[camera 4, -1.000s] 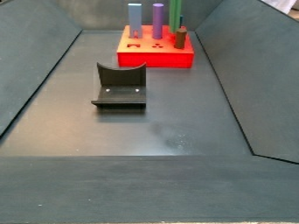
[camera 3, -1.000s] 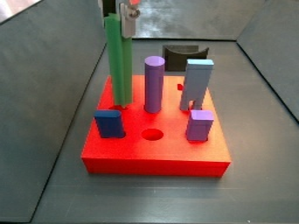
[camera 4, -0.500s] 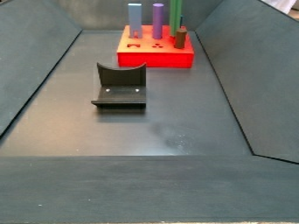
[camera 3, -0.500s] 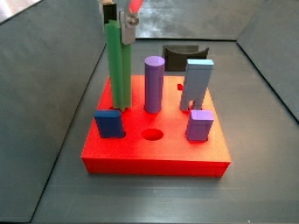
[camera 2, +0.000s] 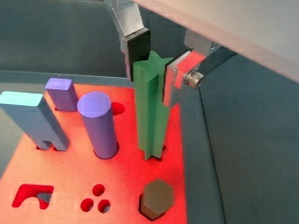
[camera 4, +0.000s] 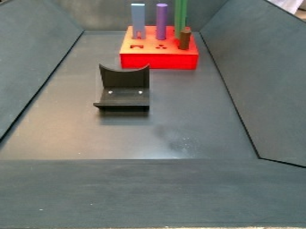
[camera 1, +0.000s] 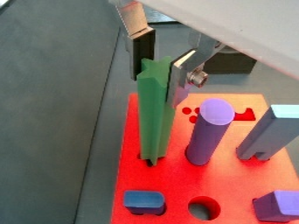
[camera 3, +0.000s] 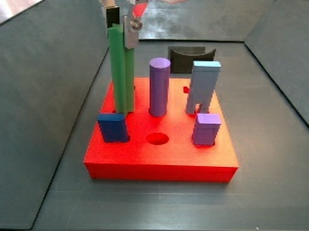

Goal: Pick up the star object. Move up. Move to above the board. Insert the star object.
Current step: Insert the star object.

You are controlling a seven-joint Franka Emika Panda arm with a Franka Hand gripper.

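The star object (camera 1: 152, 114), a tall green rod with a star-shaped top, stands upright with its foot in the board (camera 1: 173, 179), a thick red slab. Both wrist views show the gripper (camera 1: 162, 66) at the rod's top end. One dark pad (camera 2: 138, 48) stands against one side and the silver finger (camera 2: 176, 74) is close by the other; the gripper is closed. In a side view the gripper (camera 3: 121, 18) sits level with the top of the star object (camera 3: 119, 72), above the board (camera 3: 157, 167). In a side view the rod (camera 4: 180, 13) rises from the board (camera 4: 156, 61).
On the board stand a purple cylinder (camera 3: 158, 86), a light blue block (camera 3: 205, 83), a small blue block (camera 3: 112, 126), a small purple block (camera 3: 207, 129) and a dark hexagonal peg (camera 2: 156, 199). A round hole (camera 3: 157, 140) lies near the front. The fixture (camera 4: 122, 87) stands on the floor.
The gripper has stayed at the rod's top. The rod stays upright in the board.
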